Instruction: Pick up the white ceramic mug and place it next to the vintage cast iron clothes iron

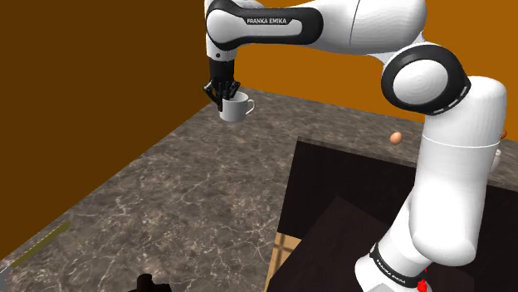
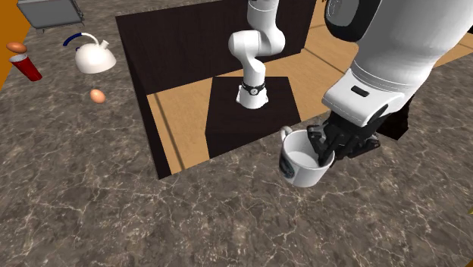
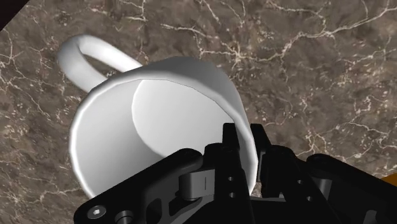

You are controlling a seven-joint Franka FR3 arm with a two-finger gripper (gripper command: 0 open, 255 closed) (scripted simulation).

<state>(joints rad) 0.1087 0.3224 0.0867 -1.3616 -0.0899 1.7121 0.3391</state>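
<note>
A white mug (image 1: 237, 108) hangs in the air above the dark marbled counter (image 1: 166, 199), tilted, with its handle pointing towards the arm's stand. My gripper (image 1: 222, 90) is shut on its rim. In the wrist view one finger sits inside the mug (image 3: 153, 121) and the other outside, and the gripper (image 3: 247, 151) pinches the wall between them. The second exterior view shows the mug (image 2: 300, 161) hanging from the gripper (image 2: 326, 149), well clear of the counter. A black object (image 1: 149, 284), cut off by the shoulder view's bottom edge, may be the clothes iron.
The dark stand (image 1: 357, 207) fills the shoulder view's lower right. An egg (image 2: 97, 95), a white kettle (image 2: 95, 58), a red cup (image 2: 26, 68) and a grey tray (image 2: 50, 11) lie at the second exterior view's upper left. A long yellowish thing (image 1: 37, 245) lies by the counter's edge.
</note>
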